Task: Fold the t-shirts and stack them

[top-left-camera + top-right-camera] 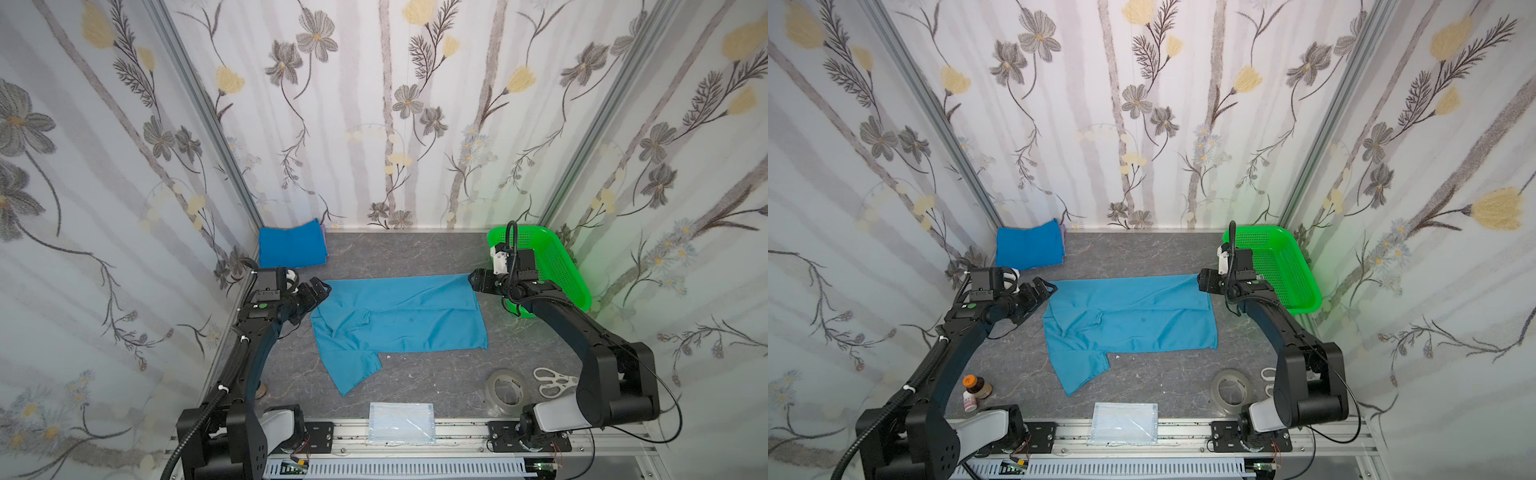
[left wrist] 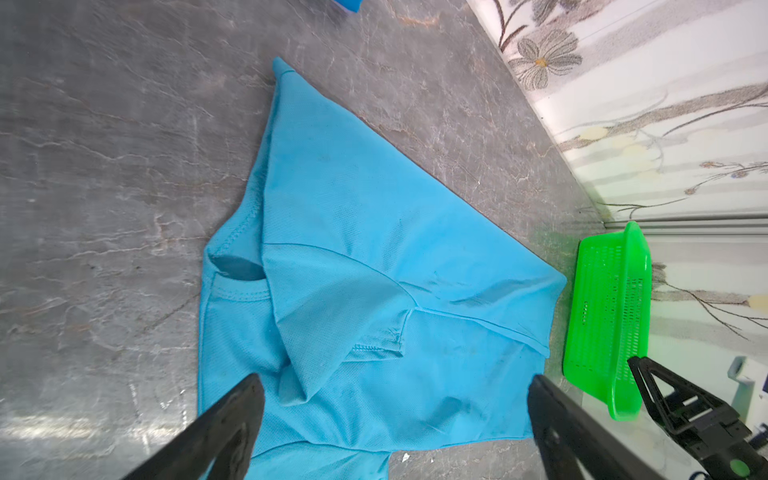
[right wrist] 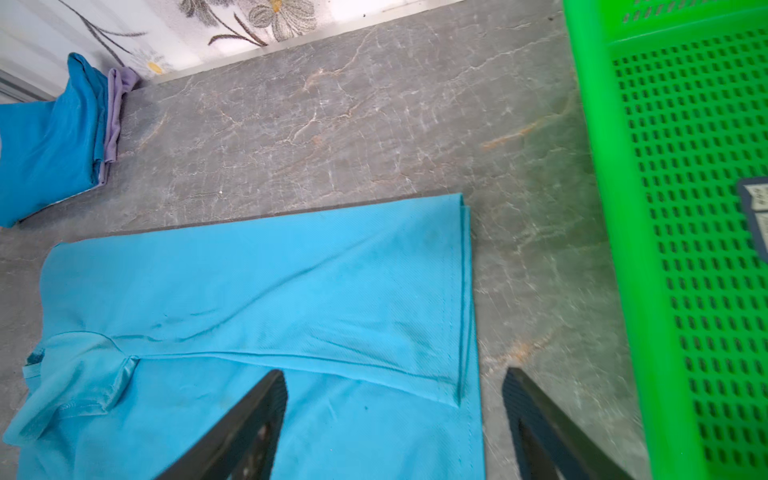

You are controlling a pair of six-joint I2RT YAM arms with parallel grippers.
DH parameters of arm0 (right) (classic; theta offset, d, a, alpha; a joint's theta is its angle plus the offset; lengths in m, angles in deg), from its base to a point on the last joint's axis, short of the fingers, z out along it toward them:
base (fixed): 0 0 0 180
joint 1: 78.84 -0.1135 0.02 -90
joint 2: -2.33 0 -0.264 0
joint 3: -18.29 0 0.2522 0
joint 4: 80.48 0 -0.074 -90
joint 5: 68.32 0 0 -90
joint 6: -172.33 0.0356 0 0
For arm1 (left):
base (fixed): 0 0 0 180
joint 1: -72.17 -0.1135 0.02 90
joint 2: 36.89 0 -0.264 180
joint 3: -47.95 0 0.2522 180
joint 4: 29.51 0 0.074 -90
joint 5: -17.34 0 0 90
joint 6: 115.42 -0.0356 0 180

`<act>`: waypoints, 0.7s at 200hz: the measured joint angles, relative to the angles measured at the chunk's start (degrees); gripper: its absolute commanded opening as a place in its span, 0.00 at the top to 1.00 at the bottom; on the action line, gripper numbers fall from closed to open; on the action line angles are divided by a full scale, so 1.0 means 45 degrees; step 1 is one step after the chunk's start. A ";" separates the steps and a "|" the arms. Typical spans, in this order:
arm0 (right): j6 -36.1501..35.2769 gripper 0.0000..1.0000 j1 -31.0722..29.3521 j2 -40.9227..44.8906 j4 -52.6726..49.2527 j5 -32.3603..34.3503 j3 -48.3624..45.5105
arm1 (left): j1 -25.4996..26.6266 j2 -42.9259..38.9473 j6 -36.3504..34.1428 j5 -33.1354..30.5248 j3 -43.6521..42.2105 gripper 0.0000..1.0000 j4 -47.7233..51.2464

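At the far left corner of the grey marbled table (image 1: 415, 249), the deeper royal blue t-shirt (image 1: 291, 247) lies folded into a neat square against the wall, with a strip of lilac cloth (image 3: 116, 108) showing under its edge. Just in front of it the left gripper (image 1: 322, 291) sits at the far left corner of the teal-blue t-shirt (image 1: 399, 316), its jaws wide apart and not closed on the cloth. This shirt lies across the middle of the table, neck to the left and hem to the right. Its far long side is folded over toward the front, and 1 sleeve sticks out at the front left. At the shirt's far right corner the right gripper (image 1: 473, 279) also stands wide open, with 1 finger over the hem and the other over bare table. Just right of it the green perforated basket (image 1: 561, 270) rests tilted against the wall. Near the front edge lie a packet of face masks (image 1: 401, 422), a tape roll (image 1: 505, 390) and white scissors (image 1: 555, 380).
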 measured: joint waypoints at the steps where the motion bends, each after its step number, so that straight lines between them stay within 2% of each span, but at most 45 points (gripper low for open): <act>1: 0.0010 0.19 -0.0053 -0.0117 0.0000 -0.0015 0.0063 | 0.0010 0.0044 0.0005 0.0005 0.0000 0.00 -0.0015; 16: 0.0034 0.10 -0.0573 -0.1292 -0.0068 -0.0228 0.0641 | 0.0253 0.1064 0.0248 0.0248 0.0005 0.00 -0.0316; 55: 0.0699 0.07 -0.1239 -0.3886 -0.0063 -0.0719 0.1705 | 0.0782 0.3750 0.0855 0.0379 0.0690 0.00 -0.1817; 61: 0.0748 0.01 -0.1297 -0.4143 -0.0073 -0.0714 0.1841 | 0.0831 0.4109 0.0947 0.0418 0.0806 0.00 -0.2045; 84: 0.1166 0.00 -0.1418 -0.5013 -0.0374 -0.0495 0.2487 | 0.1151 0.5678 0.1156 0.0432 0.1554 0.00 -0.2701; 115: 0.1603 0.00 -0.1384 -0.6669 -0.1836 0.1151 0.4716 | 0.1452 0.7606 0.1433 0.0296 0.2414 0.00 -0.3293; 140: 0.1647 0.00 -0.1345 -0.7902 -0.2832 0.2089 0.6523 | 0.1535 0.9112 0.1496 0.0185 0.4099 0.00 -0.3575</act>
